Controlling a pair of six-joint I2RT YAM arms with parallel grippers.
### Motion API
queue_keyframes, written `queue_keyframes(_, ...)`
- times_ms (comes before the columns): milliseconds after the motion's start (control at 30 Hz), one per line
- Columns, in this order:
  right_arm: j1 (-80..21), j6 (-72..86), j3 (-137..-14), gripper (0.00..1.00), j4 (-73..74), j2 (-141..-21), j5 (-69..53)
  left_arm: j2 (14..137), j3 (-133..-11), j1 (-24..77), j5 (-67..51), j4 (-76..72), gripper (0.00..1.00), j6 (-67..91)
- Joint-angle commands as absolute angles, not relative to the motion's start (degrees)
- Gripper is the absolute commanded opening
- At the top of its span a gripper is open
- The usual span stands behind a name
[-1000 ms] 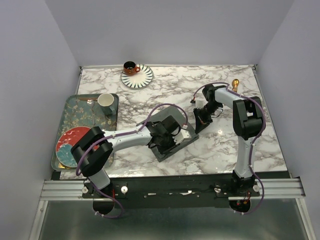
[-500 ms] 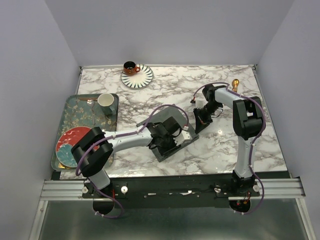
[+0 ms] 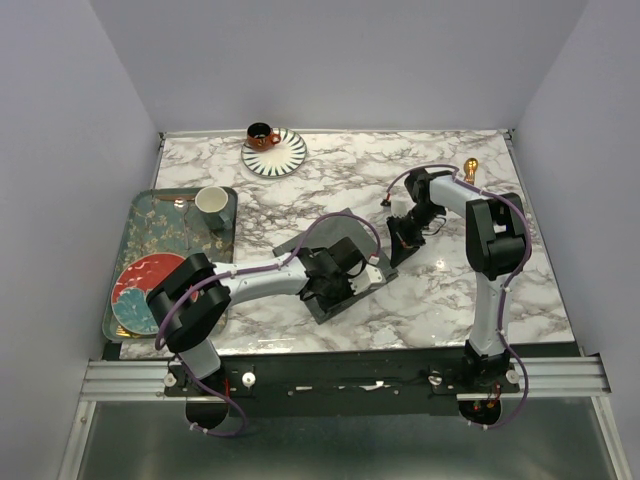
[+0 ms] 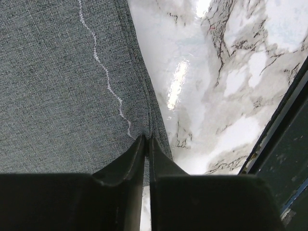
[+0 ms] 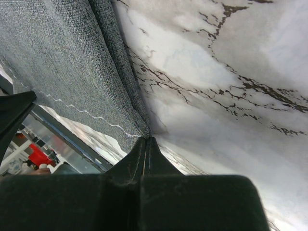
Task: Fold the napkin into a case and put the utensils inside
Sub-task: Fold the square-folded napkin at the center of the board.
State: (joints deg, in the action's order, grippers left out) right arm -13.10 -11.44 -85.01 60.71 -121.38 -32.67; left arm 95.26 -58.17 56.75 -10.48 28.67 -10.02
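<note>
Left jaws nearly together, nipping napkin fold edge at mid surface; we judge this pulls crease taut; right jaws together on napkin's right corner, anchoring cloth; utensil beyond, far right, case not yet formed.

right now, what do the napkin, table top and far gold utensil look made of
The napkin: woven dark grey fabric, matte; coarse weave and a pale stitched line show. The table top: marble or marble-look, glossy; grey veins and bright glare. The utensil: probably metal, gold-copper shine, though too small to be sure.
</note>
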Motion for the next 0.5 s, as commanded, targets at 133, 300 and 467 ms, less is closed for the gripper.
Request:
queue_keyframes(133,-12.9,-12.3,-86.0,0.03,61.4,-119.0,-33.2,92.4,-59.3,57.0,-9.8,30.0,0.00,-11.0)
queue_keyframes(300,-12.9,-12.7,-86.6,0.03,63.3,-116.4,-34.5,89.9,-59.7,57.0,-9.7,32.8,0.00,-12.4)
queue_keyframes(467,-12.8,-12.7,-85.0,0.03,64.1,-114.4,-35.8,87.5,-59.3,57.0,-10.5,35.1,0.00,-13.0)
